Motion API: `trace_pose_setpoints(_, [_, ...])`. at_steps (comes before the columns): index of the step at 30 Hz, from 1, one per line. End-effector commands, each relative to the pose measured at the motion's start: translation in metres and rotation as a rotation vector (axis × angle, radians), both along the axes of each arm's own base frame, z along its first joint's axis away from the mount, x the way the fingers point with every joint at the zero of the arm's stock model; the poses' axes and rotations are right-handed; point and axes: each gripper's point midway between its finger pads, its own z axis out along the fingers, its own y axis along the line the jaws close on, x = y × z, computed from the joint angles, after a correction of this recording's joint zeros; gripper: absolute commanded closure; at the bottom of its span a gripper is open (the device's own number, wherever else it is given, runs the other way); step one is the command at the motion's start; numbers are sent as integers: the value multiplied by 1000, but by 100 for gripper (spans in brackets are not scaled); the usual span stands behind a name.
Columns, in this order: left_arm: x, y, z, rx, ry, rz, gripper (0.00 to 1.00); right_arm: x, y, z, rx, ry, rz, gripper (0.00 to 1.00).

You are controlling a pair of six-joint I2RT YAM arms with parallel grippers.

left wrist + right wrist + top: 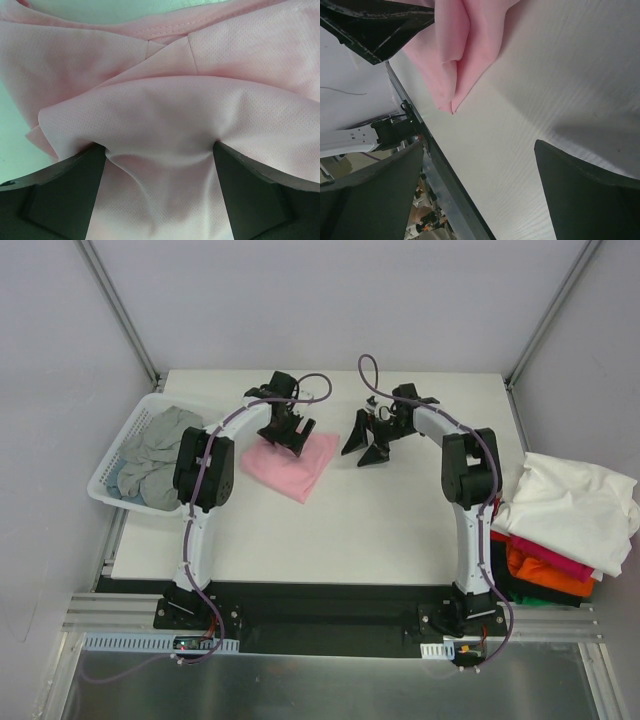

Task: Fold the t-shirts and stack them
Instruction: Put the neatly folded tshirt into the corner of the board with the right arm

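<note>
Pink t-shirt (300, 470) lies beneath the down-tilted left tool (292, 436), jaws apart.

white table (400, 530) carries a folded pink t-shirt (300, 472), and a basket (105, 472) at left.

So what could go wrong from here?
1. The left gripper is open, straddling a bunched ridge of the pink shirt; closing may pinch several layers and spoil the fold.
2. The right gripper is open over the table, off the shirt, so a one-sided lift could let it sag open.
3. The stack at the right seems to overhang the table edge; another shirt might topple it.
</note>
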Motion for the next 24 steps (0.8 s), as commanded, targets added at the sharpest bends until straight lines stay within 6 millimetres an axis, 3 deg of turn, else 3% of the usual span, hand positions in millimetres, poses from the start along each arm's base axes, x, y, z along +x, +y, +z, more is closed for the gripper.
trace_pose_setpoints(1, [-4, -10, -4, -17, 36, 13, 12, 8, 10, 7, 91, 18, 8, 4])
trace_pose_setpoints(11, [-21, -35, -5, -91, 112, 2, 11, 13, 21, 6, 146, 40, 12, 4])
trace_pose_setpoints(18, [-21, -59, -7, -123, 132, -6, 11, 9, 26, 11, 153, 25, 22, 4])
trace_pose_setpoints(24, [-27, -65, -12, -116, 147, -25, 11, 8, 27, 8, 149, 15, 26, 4])
